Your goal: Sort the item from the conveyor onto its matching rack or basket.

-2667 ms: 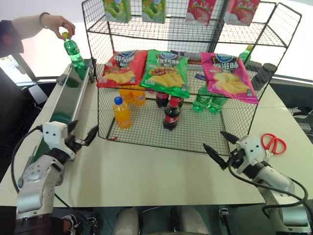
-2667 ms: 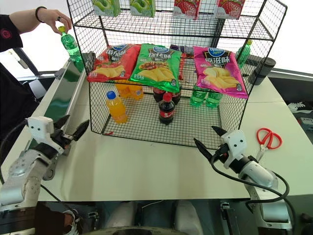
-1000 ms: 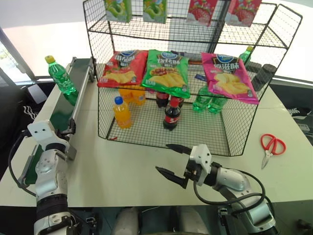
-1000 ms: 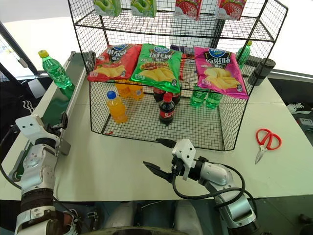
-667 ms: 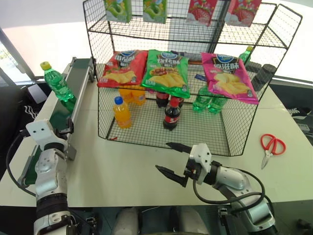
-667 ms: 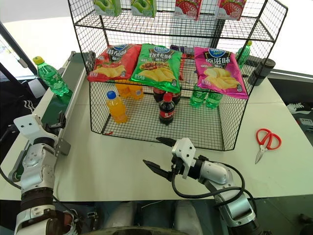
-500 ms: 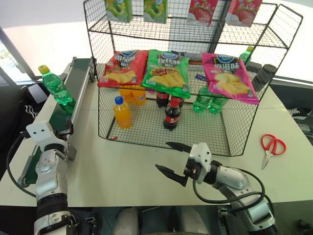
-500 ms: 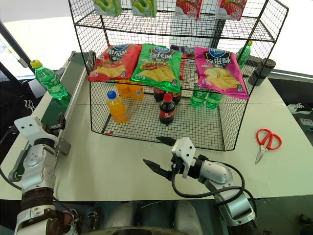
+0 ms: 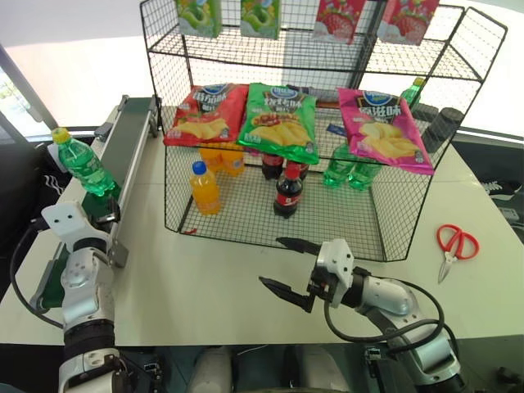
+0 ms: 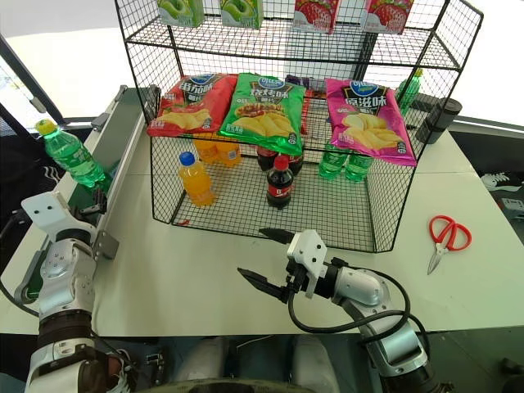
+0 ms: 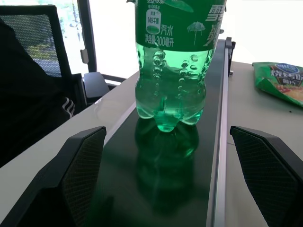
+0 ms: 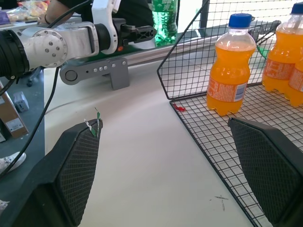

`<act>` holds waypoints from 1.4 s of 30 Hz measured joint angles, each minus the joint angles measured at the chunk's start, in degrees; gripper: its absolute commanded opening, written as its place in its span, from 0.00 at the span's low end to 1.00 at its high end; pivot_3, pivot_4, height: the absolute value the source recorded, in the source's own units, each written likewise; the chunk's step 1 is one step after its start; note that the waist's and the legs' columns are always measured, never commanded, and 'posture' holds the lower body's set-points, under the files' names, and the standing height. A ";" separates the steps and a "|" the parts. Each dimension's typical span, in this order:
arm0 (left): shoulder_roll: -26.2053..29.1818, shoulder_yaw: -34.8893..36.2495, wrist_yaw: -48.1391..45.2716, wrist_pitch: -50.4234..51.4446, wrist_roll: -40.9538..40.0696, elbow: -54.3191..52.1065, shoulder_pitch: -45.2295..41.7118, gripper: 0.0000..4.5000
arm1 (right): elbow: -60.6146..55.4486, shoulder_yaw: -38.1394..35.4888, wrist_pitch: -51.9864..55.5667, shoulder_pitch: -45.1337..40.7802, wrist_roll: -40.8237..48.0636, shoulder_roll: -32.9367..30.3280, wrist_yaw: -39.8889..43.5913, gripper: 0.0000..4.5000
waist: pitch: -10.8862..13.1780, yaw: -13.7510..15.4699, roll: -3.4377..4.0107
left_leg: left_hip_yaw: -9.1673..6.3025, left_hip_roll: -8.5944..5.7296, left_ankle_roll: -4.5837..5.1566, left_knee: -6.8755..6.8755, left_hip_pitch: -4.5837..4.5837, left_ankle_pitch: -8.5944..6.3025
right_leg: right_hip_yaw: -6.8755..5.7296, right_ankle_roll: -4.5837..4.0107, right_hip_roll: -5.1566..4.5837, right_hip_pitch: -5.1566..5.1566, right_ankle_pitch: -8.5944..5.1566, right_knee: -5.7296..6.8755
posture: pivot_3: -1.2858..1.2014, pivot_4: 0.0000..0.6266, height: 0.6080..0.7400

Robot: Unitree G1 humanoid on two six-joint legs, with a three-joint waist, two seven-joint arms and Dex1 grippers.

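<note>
The item, a green soda bottle [image 9: 82, 166] with a yellow cap, stands upright on the conveyor [image 9: 124, 147], a dark green belt between grey rails. My left gripper [image 11: 168, 137] sits low over the belt's near end, open, with the bottle [image 11: 173, 71] centred just beyond its fingertips and not touching them. My right gripper [image 9: 274, 262] hangs open over the table, in front of the rack [image 9: 344, 221]. That rack is a black wire shelving unit whose lowest tier is a wide basket of drink bottles.
In the basket stand orange-drink bottles [image 9: 205, 188], cola bottles [image 9: 286, 192] and green bottles [image 9: 348, 168]. Chip bags [image 9: 278, 123] lie on the sloped shelf above. Red scissors [image 9: 454, 241] lie on the table at the right. A dark cup [image 9: 442, 124] stands behind the rack.
A person's hand set the bottle on the belt's far end, then withdrew. The bottle has ridden the belt toward my left gripper. Earlier, my right arm swung in to the table's middle.
</note>
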 measured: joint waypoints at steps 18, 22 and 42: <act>0.41 0.47 2.87 -1.97 1.13 0.42 -0.12 0.88 | 0.00 0.00 0.28 -0.95 0.57 0.01 1.20 1.00 | 0.00 0.01 0.00 | 0.00 0.00 0.00 0.00 0.00 0.00 | 0.00 0.00 -0.02 0.00 0.00 0.00 | 0.52 0.24 1.00; 0.46 1.66 2.95 -2.28 1.02 0.83 -0.14 0.59 | 0.00 0.02 0.63 -0.99 0.57 0.04 1.16 1.00 | 0.00 0.06 -0.01 | -0.01 -0.01 0.00 0.00 0.00 0.00 | -0.02 0.00 -0.04 0.00 0.00 0.00 | 0.52 0.24 1.00; 5.96 -8.69 -23.16 2.20 -6.85 -23.05 6.79 0.60 | 1.02 -2.14 1.57 -3.78 1.95 -0.71 1.55 1.00 | 0.21 -0.21 -0.26 | -0.04 -0.14 -0.06 -0.03 -0.18 0.01 | -0.02 -0.04 -0.44 -0.05 -0.01 -0.19 | 0.52 0.24 1.00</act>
